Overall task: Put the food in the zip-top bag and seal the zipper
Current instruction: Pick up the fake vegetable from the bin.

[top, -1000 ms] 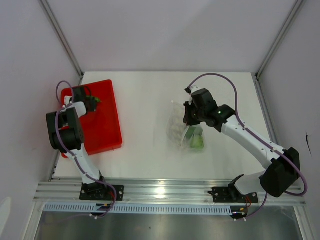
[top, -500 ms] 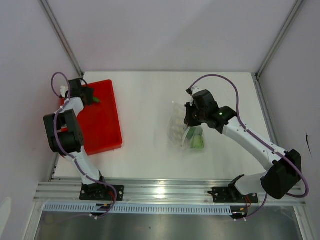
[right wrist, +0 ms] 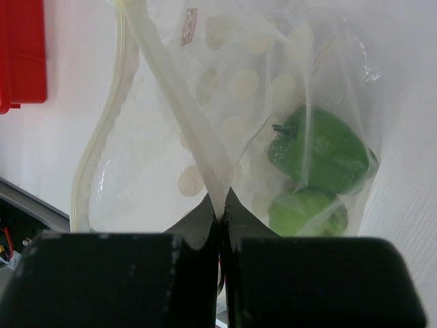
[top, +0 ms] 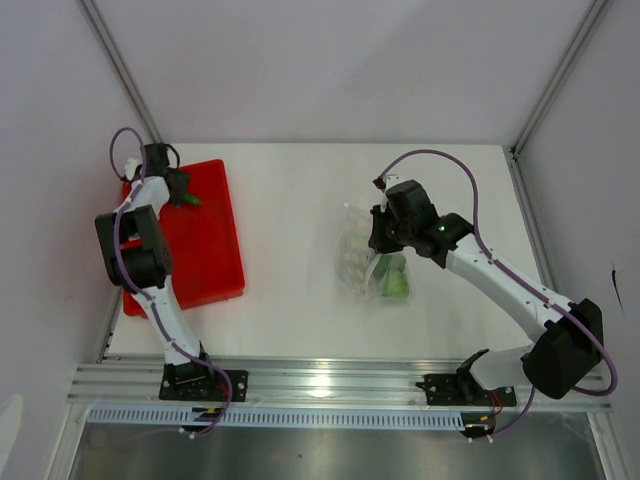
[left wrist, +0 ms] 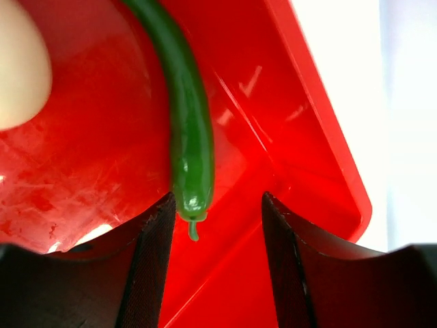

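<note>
A dark green stemmed pepper (left wrist: pixel 190 123) lies in the red tray (left wrist: pixel 293 137), its stem end between my left gripper's (left wrist: pixel 217 202) open jaws and close to the left finger. A white ball (left wrist: pixel 15 65) rests beside it. In the top view the left gripper (top: pixel 168 184) hovers over the tray's far end. My right gripper (right wrist: pixel 222 208) is shut on the mouth edge of the zip-top bag (right wrist: pixel 157 157), holding it up. The zipper (right wrist: pixel 95 147) strip gapes apart. Green food pieces (right wrist: pixel 319 147) sit inside the bag (top: pixel 358 258), by the right gripper (top: pixel 378 236).
The red tray (top: pixel 205 250) lies along the table's left side, near the left wall. White table (top: pixel 285 230) separates tray and bag. A metal rail (top: pixel 320 385) runs along the near edge by the arm bases.
My left gripper went from shut to open and shifted toward the tray's far end, over the pepper. The right gripper kept its hold on the bag, hardly moving.
</note>
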